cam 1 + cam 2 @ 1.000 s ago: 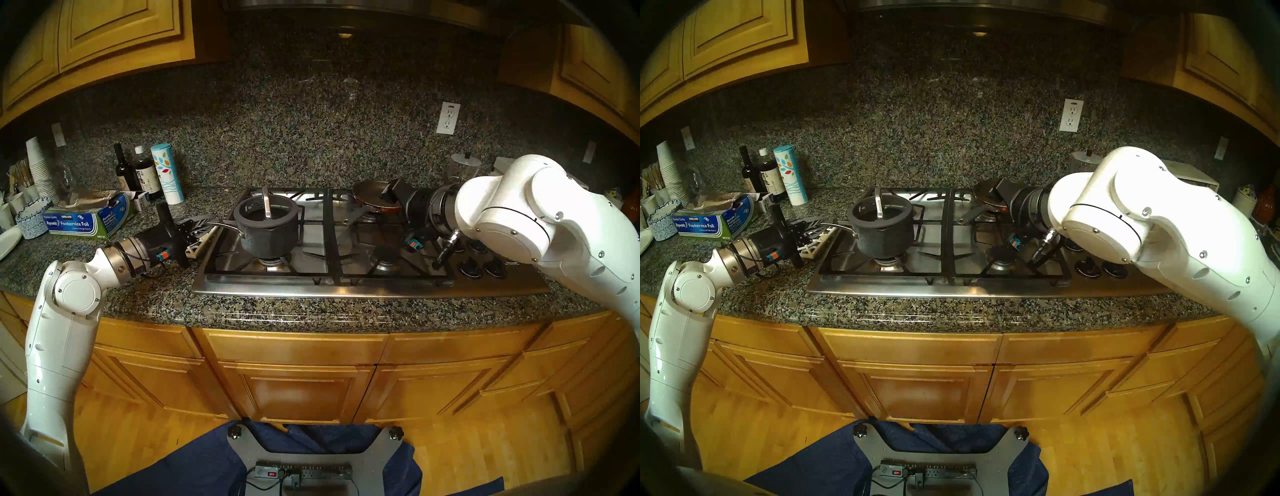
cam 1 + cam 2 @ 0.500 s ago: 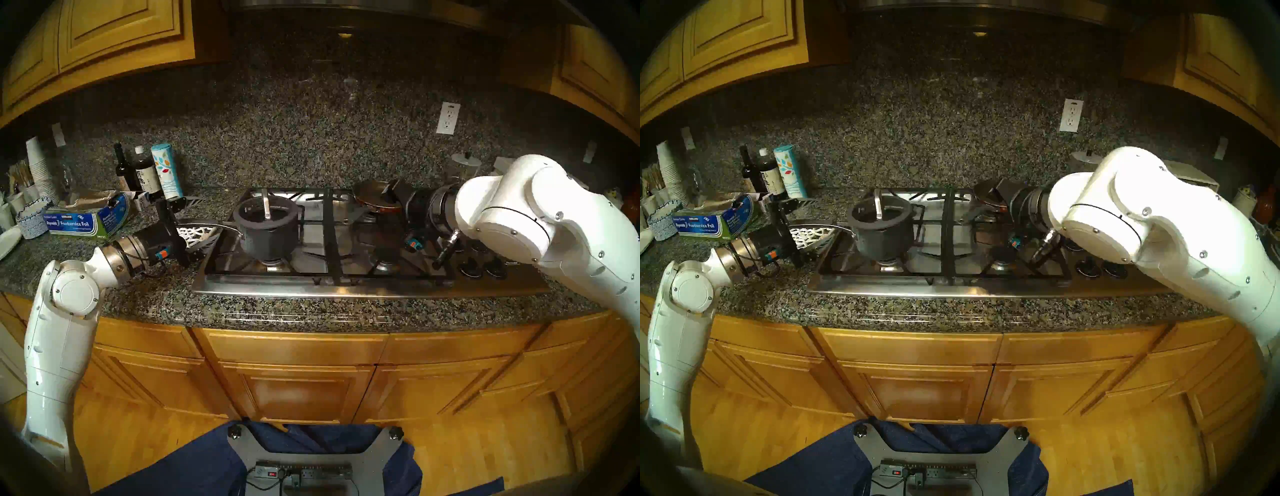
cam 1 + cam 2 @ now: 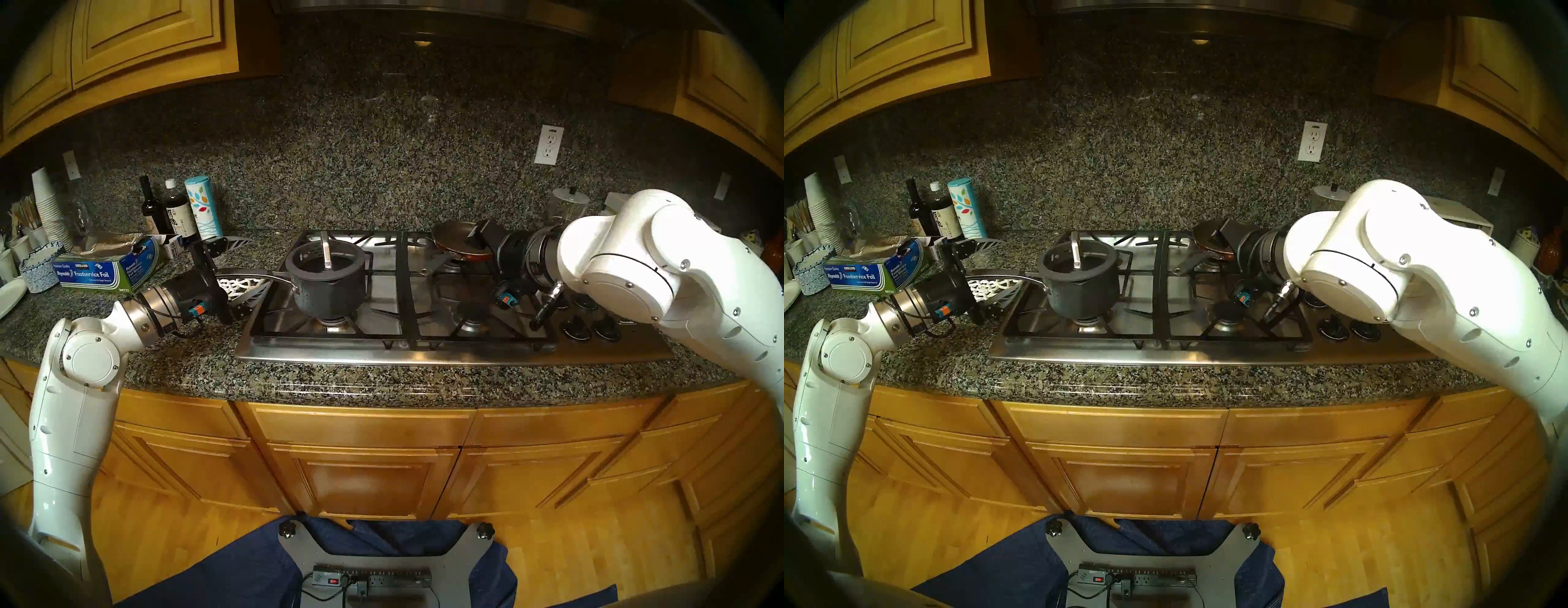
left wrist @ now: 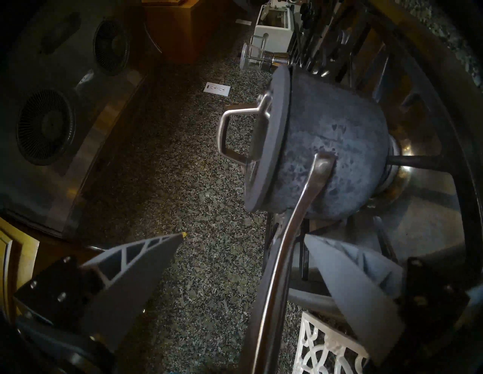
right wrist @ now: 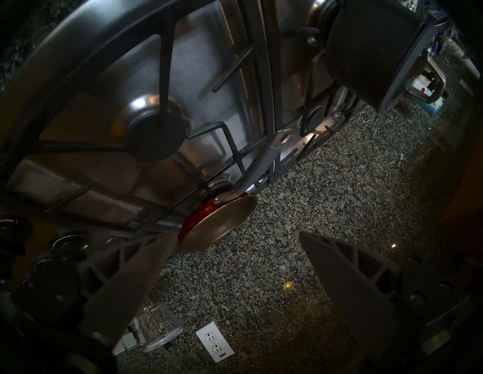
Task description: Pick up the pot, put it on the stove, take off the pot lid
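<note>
The dark-grey pot [image 3: 331, 293] stands on the front-left burner of the steel stove [image 3: 424, 356], its lid [image 3: 297, 268] on, loop handle [image 3: 326, 253] upright. The pot's long silver handle [image 3: 271, 277] points left. My left gripper [image 3: 254, 267] is open, with the handle's end between its fingers and untouched. In the left wrist view, turned on its side, the pot [image 4: 339, 146], lid [image 4: 271, 146] and handle [image 4: 287, 235] show between the spread fingers of the gripper [image 4: 244, 235]. My right gripper [image 3: 477, 237] is open and empty beside the frying pan [image 3: 454, 237].
A white lattice trivet [image 3: 239, 288] lies under the pot handle beside the stove. A foil box [image 3: 102, 274], bottles [image 3: 176, 212] and cups stand at the left. Black knobs [image 3: 589, 330] are at the stove's right, under my right arm. The red-sided frying pan [image 5: 219, 227] sits on the back-right burner.
My left gripper was shut on the pot's handle one second ago and has opened wide. The pot has stayed on the burner. The right arm has not moved.
</note>
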Controlling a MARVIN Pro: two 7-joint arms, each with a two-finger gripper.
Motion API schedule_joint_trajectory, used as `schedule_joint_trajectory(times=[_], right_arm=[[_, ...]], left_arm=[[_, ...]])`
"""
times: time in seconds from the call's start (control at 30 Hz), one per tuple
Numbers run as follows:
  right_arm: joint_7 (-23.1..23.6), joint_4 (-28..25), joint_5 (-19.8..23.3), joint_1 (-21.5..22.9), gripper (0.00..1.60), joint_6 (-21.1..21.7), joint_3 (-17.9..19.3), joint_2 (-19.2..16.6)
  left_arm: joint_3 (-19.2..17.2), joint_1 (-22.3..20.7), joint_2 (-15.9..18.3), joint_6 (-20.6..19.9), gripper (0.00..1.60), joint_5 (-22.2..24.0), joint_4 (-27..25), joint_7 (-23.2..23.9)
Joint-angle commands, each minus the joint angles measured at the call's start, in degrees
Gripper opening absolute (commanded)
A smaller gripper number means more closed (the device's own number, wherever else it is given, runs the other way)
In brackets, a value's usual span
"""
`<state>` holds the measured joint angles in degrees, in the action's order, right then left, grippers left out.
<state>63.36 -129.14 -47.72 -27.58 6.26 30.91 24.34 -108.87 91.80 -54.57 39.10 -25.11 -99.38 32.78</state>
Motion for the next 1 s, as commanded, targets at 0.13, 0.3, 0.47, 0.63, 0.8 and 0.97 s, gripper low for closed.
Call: schedule_joint_trajectory(times=[0.13, 0.3, 0.47, 0.63, 0.8, 0.97], right_arm=[[-0.32, 0.08, -0.44, 1.56, 1.60, 0.28, 1.52, -0.13], [-0.32, 0.08, -0.44, 1.56, 1.60, 0.28, 1.52, -0.14], [-0.32, 0.08, -0.44, 1.56, 1.60, 0.28, 1.52, -0.14], [-0.32, 0.08, -0.44, 1.56, 1.60, 0.28, 1.52, -0.14], [-0.32, 0.08, -0.43, 1.56, 1.60, 0.27, 1.51, -0.14], [-0.32, 0.08, -0.44, 1.56, 1.60, 0.28, 1.51, -0.14]], left_arm=[[-3.76, 1.92, 0.64, 2.81, 1.60, 0.36, -1.97, -0.94], [-5.40, 3.59, 1.00, 3.87, 1.60, 1.32, -2.59, -0.60], [-6.73, 4.89, 1.27, 4.89, 1.60, 2.21, -3.11, -0.36], [-7.49, 5.32, 1.61, 5.13, 1.60, 3.07, -3.41, -0.09], [-8.67, 6.14, 2.17, 5.39, 1.60, 4.69, -4.00, 0.36], [-9.04, 6.68, 3.15, 3.88, 1.60, 7.09, -4.41, 2.04]])
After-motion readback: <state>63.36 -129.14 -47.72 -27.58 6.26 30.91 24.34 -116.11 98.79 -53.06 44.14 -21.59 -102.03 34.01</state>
